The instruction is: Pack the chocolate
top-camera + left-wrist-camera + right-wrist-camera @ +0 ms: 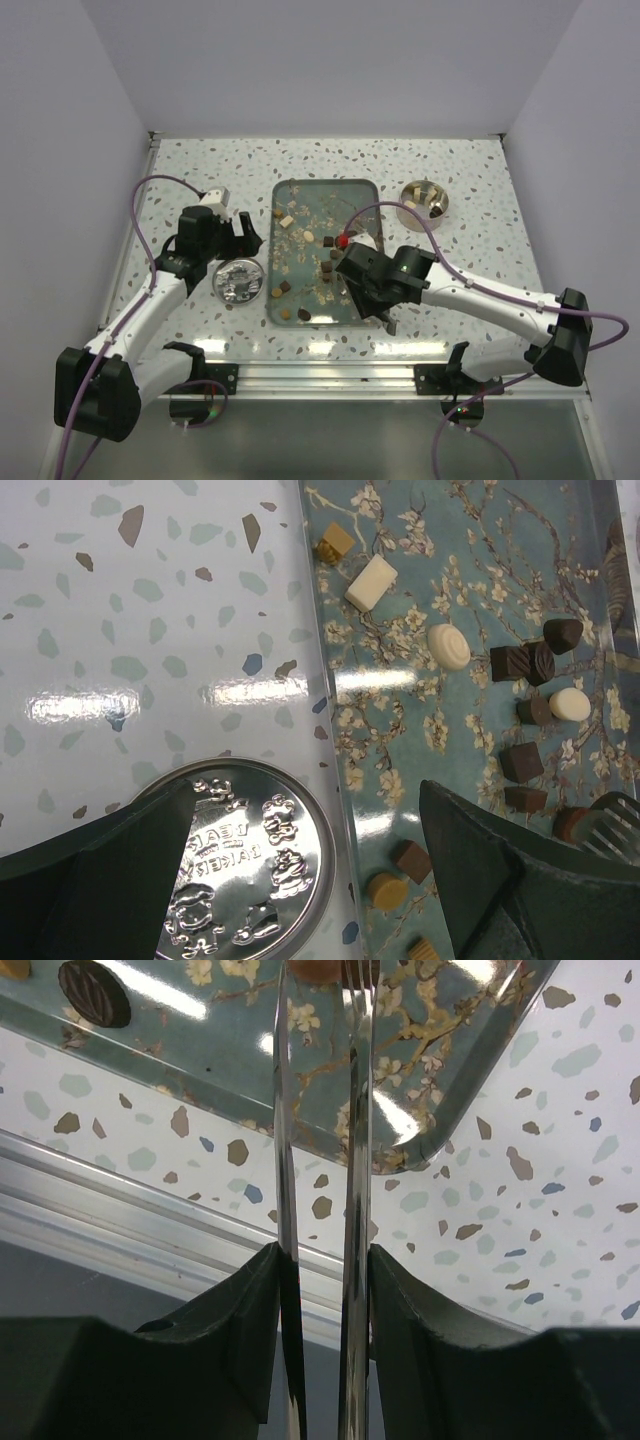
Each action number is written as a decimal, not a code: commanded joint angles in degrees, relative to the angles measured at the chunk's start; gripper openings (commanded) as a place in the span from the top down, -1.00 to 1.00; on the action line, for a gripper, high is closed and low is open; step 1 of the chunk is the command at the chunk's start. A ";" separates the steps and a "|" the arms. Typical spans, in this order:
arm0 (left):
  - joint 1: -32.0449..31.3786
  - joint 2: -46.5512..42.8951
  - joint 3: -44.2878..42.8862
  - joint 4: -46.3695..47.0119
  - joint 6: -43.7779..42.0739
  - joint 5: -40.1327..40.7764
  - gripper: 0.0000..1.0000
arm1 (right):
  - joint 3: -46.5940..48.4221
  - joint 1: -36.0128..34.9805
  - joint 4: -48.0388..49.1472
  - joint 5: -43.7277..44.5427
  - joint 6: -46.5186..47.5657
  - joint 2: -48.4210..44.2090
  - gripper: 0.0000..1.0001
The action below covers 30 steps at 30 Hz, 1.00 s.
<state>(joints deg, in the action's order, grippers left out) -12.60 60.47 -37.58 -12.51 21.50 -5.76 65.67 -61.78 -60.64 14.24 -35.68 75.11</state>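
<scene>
Several chocolates (328, 266), dark brown and cream, lie scattered on a teal floral tray (300, 190). The left wrist view shows a cream oval (449, 645), a cream block (371, 583) and dark cubes (520, 763) on the tray (400, 710). My left gripper (243, 232) is open and empty, and hangs over the tray's left edge (308, 800). My right gripper (365, 285) is shut on metal tongs (352, 1160), at the fingers (322, 1260). The tongs' tips reach a brown chocolate (313, 968) on the tray (200, 1050). The slotted tong end (612, 820) also shows beside a brown piece (570, 825).
A round embossed silver lid (240, 281) lies left of the tray, under my left gripper (250, 870). A small metal tin (410, 208) with a few chocolates stands right of the tray's far end. Pale blossoms are printed on the tray. An aluminium rail (320, 375) runs along the near edge.
</scene>
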 commanded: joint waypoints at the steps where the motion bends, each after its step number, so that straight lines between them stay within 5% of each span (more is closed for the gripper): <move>1: 0.29 -1.05 0.58 1.09 -0.31 -0.57 -1.00 | 1.21 -1.24 -2.90 2.37 -2.81 -0.31 0.17; 30: 0.29 -2.37 1.72 1.09 -0.23 -0.66 -1.00 | 2.80 -1.59 -0.35 5.36 -2.29 2.67 0.17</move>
<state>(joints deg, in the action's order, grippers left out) -12.60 59.31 -36.62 -12.47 21.50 -6.00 67.79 -63.11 -62.70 17.50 -38.50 77.69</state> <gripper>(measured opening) 0.997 0.415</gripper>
